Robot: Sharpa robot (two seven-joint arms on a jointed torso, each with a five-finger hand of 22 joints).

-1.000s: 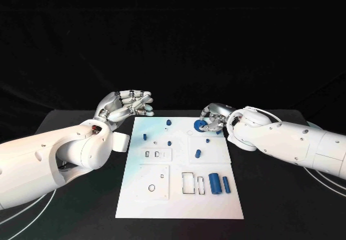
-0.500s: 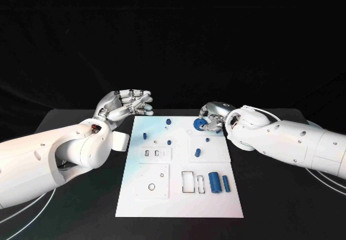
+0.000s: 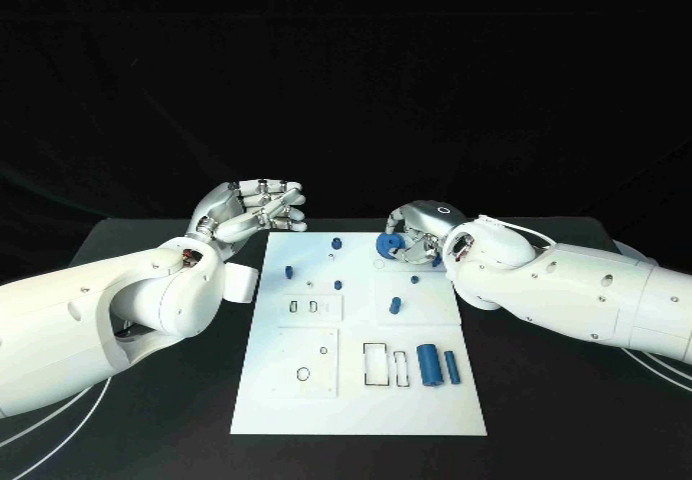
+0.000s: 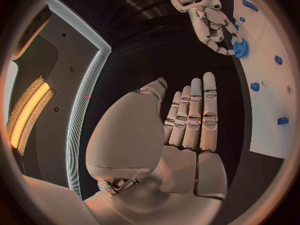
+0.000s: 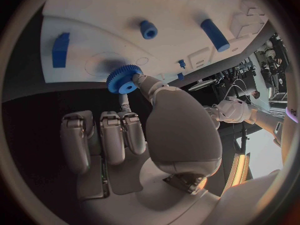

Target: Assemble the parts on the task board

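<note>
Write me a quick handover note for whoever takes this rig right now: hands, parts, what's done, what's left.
Right hand pinches a blue gear over the far right corner of the task board.
Left hand holds nothing, fingers nearly straight, beside the board's far left corner.
Two blue cylinders lie near the board's right edge; small blue pegs stand farther back.
Left: seat the gear, then the cylinders.

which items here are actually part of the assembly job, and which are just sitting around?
In the job:
task board
blue gear, pinched by the right hand
blue cylinders lying at the board's near end
small blue pegs standing in the board

Just there:
black table
left hand, holding nothing, off the board's far left corner
</note>
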